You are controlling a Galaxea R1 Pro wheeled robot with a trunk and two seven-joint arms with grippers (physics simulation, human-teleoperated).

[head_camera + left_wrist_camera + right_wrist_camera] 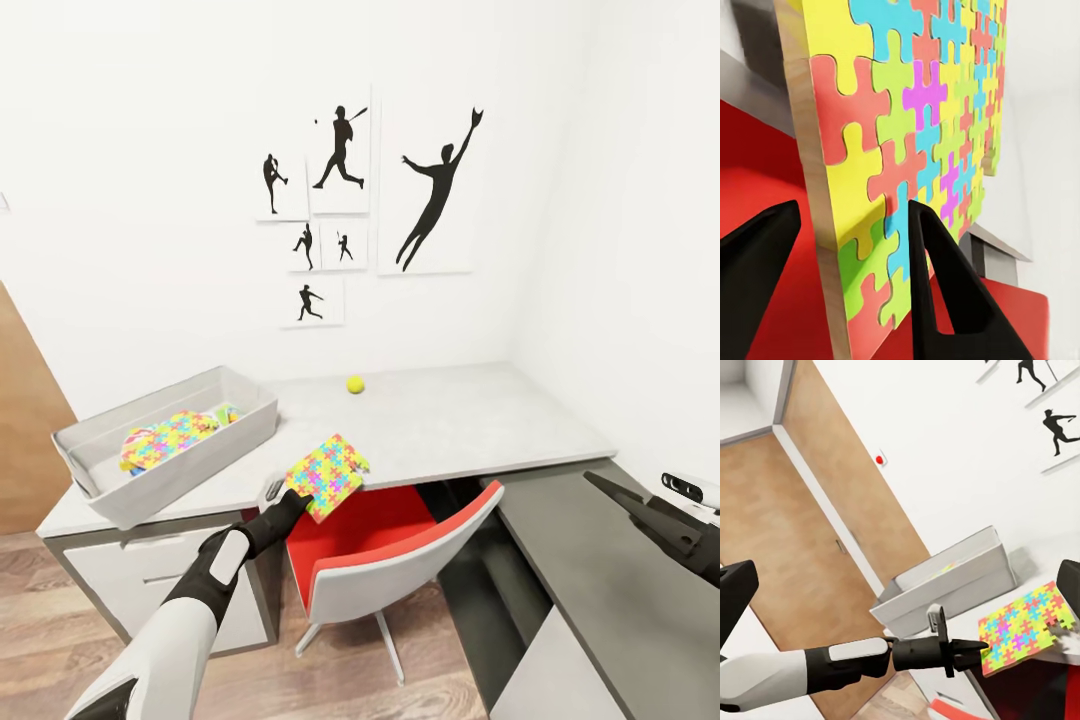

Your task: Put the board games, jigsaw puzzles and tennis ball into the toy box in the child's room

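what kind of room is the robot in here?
Likely a child's bedroom or study corner: baseball-player silhouette prints on the white wall, a grey corner desk with a red chair tucked under it, and a grey toy box holding colourful toys. The left tool grips a jigsaw puzzle.

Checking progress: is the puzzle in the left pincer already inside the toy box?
Out. The left pincer holds the jigsaw puzzle at the table edge, beside the toy box.
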